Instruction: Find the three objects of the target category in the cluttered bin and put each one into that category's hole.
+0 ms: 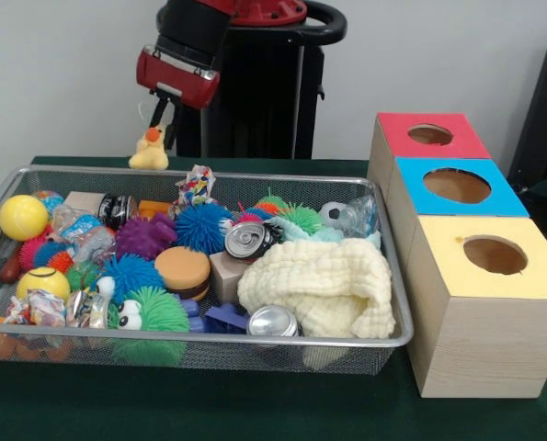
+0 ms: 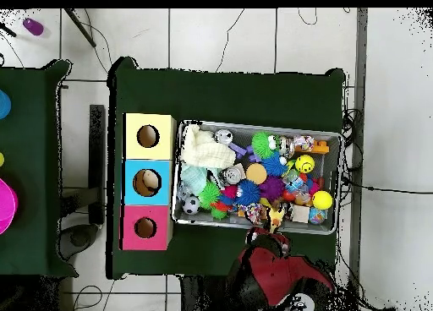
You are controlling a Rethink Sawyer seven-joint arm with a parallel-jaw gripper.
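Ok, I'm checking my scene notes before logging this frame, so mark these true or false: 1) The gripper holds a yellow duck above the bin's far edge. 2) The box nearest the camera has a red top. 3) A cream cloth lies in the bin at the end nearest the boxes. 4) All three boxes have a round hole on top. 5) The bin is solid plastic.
1) True: the gripper is shut on the yellow duck above the bin's far rim.
2) False: the nearest is the yellow box; the red box is farthest, the blue box between.
3) True: the cream cloth lies there.
4) True.
5) False: it is wire mesh.
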